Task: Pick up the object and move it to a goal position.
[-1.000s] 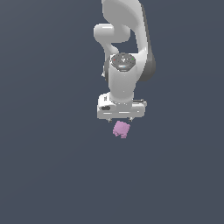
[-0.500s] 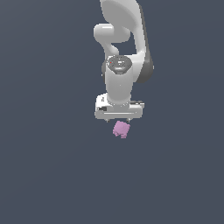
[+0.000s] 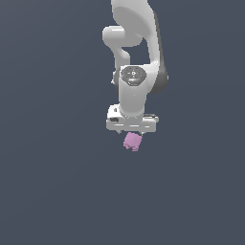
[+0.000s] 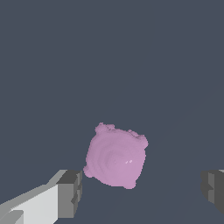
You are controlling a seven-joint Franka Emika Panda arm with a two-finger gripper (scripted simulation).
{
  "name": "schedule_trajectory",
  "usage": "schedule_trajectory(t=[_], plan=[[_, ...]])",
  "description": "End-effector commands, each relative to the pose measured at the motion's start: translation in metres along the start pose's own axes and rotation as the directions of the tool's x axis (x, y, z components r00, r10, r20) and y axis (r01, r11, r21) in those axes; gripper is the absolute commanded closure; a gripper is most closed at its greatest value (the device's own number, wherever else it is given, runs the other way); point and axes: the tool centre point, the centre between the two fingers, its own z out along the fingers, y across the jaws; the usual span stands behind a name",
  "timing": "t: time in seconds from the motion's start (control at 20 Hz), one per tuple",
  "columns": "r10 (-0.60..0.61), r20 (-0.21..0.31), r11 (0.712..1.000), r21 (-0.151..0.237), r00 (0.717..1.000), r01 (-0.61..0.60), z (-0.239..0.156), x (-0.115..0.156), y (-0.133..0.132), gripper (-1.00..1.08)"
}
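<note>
Gripper: white body, dark grey pads, jaws spread wide and holding nothing; a clear gap shows only between the right pad and the object in the wrist view. Object: small pink-lilac lump, roughly blocky with bumpy corners, directly beneath the gripper and between the two fingertips' line of closure, sitting nearer one pad than the other, so slightly off centre. No strong long axis visible; the lump looks about as wide as deep, turned only slightly, so that its flat sides roughly face the pads. In the exterior view the object shows just below the gripper, close under the fingers. Judgement: a short descent and a small sideways correction would centre it before closing. Floor: plain dark blue-grey, featureless; no goal marker to be seen
</note>
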Motion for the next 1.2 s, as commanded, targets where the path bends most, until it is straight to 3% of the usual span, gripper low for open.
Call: schedule_trajectory(t=[0.0, 0.6, 1.15], plan=[[0.04, -0.002, 0.999, -0.003, 0.999, -0.04, 0.008, -0.003, -0.002, -0.92], [0.238, -0.018, 0.971, -0.015, 0.971, -0.238, 0.044, -0.017, -0.013, -0.92], [0.279, -0.022, 0.96, -0.017, 0.96, -0.28, 0.052, -0.02, -0.015, -0.92]])
